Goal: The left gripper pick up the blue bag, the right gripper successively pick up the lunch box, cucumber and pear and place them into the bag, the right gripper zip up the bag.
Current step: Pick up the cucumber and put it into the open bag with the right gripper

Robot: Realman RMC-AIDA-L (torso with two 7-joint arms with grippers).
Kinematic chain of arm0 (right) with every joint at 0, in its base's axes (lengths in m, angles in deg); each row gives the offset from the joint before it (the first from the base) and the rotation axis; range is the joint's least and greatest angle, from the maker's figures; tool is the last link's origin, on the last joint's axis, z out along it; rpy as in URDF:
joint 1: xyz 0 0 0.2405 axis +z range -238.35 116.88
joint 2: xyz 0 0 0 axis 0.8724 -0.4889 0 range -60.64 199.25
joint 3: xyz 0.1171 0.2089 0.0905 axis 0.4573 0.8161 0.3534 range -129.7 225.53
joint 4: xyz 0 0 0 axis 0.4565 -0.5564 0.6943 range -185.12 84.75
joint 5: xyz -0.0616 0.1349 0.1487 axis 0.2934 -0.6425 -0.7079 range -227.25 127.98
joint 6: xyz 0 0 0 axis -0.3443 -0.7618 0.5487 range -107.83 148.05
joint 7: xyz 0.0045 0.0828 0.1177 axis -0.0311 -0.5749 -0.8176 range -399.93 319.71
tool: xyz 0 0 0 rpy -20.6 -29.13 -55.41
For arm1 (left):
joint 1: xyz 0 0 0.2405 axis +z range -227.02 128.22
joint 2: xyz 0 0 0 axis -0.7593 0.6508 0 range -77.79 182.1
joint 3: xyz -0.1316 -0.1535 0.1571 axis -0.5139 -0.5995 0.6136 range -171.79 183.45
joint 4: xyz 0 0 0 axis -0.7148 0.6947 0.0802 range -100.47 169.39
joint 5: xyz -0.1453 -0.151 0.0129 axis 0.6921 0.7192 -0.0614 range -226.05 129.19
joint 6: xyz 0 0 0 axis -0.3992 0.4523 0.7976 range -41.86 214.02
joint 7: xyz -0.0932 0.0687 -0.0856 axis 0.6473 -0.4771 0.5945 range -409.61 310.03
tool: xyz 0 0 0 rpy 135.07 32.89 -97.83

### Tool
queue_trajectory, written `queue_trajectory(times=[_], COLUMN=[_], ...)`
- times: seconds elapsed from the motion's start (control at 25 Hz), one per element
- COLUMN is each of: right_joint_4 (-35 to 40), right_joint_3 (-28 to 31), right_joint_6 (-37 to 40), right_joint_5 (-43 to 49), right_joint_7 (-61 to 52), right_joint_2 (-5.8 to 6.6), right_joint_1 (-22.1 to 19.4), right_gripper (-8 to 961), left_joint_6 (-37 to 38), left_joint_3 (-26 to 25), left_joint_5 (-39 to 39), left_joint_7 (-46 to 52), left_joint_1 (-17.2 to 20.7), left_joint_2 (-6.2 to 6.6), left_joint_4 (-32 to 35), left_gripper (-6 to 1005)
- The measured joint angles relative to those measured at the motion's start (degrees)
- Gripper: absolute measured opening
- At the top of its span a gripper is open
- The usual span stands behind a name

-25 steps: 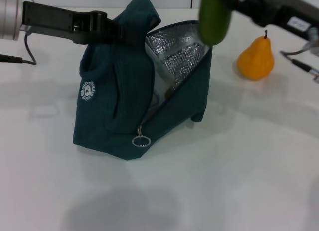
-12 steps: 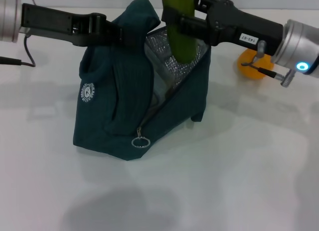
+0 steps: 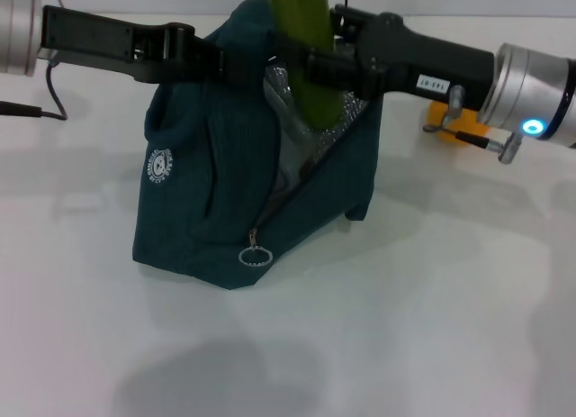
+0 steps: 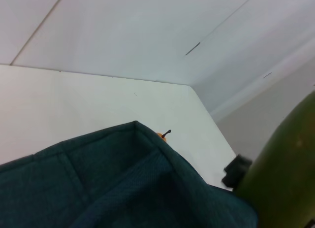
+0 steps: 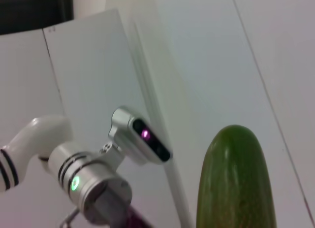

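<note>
One cucumber (image 3: 306, 52), clamped in right gripper (image 3: 310, 66), now lowered into blue bag (image 3: 207, 192); left gripper (image 3: 211, 61) pinches bag's rim. Pear next.

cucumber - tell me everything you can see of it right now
The cucumber is long, smooth and green, with a glossy skin and a rounded tip, seen close in the right wrist view. It stands nearly upright, clamped across its middle by the right gripper. Its lower end hangs in the open mouth of the blue bag, against the silver lining; its upper end runs out of the head view. The left gripper holds the bag's top beside it. Whether it touches the bag cannot be told.
</note>
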Motion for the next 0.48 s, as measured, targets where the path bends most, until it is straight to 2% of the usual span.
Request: queue_trajectory(times=[0.48], right_joint_4=[0.68], right_joint_3=[-3.02], right_joint_6=[-1.47], right_joint_5=[-0.16], right_joint_7=[1.20], right_joint_2=[0.00], right_joint_1=[0.14], right_gripper=[666], left_joint_6=[-0.30], left_joint_3=[0.00], left_joint_5=[-0.06], left_joint_7=[0.08], left_joint_1=[-0.27], left_joint_2=[-0.01], left_joint_4=[0.00], left_gripper=[44])
